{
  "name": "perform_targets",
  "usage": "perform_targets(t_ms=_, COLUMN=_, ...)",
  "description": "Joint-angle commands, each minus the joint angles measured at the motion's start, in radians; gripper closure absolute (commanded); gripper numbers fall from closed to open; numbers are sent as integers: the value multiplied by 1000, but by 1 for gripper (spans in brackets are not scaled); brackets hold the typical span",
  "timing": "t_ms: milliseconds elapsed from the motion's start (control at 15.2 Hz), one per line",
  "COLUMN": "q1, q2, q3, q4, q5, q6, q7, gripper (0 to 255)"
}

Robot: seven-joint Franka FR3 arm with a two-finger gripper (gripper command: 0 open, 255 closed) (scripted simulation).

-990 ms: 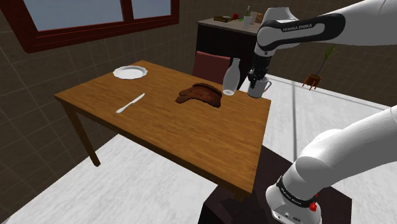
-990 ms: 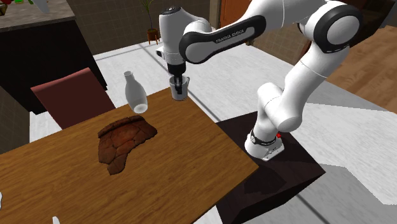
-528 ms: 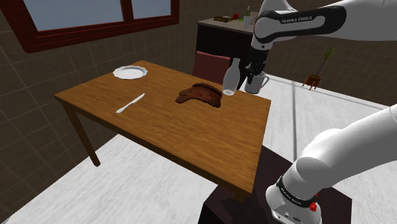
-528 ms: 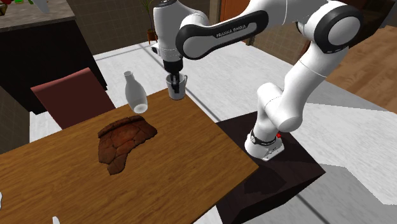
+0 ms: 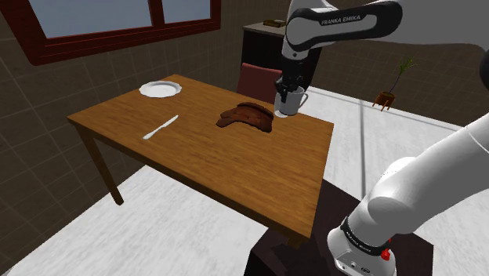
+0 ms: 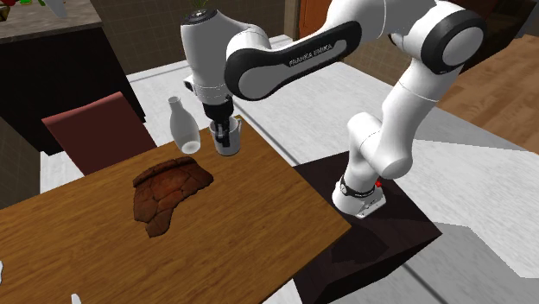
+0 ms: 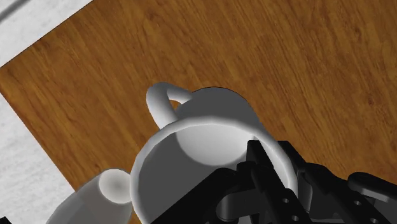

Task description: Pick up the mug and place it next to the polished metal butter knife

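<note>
The white mug (image 5: 291, 103) hangs a little above the wooden table (image 5: 196, 157) near its far corner, my gripper (image 5: 287, 90) shut on its rim. In the second exterior view the mug (image 6: 227, 140) sits under the gripper (image 6: 221, 129), just beside a white bottle (image 6: 182, 127). The wrist view looks down into the mug (image 7: 203, 137), handle (image 7: 160, 97) pointing away from the fingers (image 7: 257, 167), one of which is inside the rim. The metal butter knife (image 5: 161, 127) lies on the table far toward the shoulder view's left.
A flat brown piece (image 5: 247, 116) lies between mug and knife. A white plate (image 5: 159, 89) sits at the table's far left corner. A red chair (image 6: 95, 129) stands behind the table. The bottle (image 7: 105, 191) is close to the mug. My stand (image 5: 306, 251) is at the table's near right.
The arm has carried the raised mug a short way toward the shoulder view's left, to in front of the bottle. The grip has stayed shut.
</note>
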Motion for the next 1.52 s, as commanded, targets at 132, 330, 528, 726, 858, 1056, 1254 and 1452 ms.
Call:
perform_targets(t_ms=132, q1=37, q2=73, q3=52, q4=65, q5=22, q6=1, q7=80, gripper=255)
perform_targets(t_ms=330, q1=64, q2=135, q3=88, q4=132, q5=34, q6=-8, q7=138, gripper=255)
perform_targets(t_ms=528, q1=91, q2=203, q3=120, q4=210, q5=41, q6=-21, q7=194, gripper=255)
perform_targets(t_ms=726, q1=118, q2=278, q3=150, q4=299, q5=44, q6=-39, q7=249, gripper=255)
perform_targets(t_ms=858, q1=137, q2=332, q3=168, q4=366, q5=44, q6=-55, q7=285, gripper=255)
perform_targets(t_ms=1056, q1=165, q2=419, q3=192, q4=479, q5=40, q6=-84, q7=336, gripper=255)
perform_targets(t_ms=1254, q1=196, q2=516, q3=212, q4=610, q5=32, q6=-122, q7=384, gripper=255)
perform_targets(t_ms=1452, q1=230, q2=625, q3=227, q4=767, q5=22, q6=-173, q7=428, gripper=255)
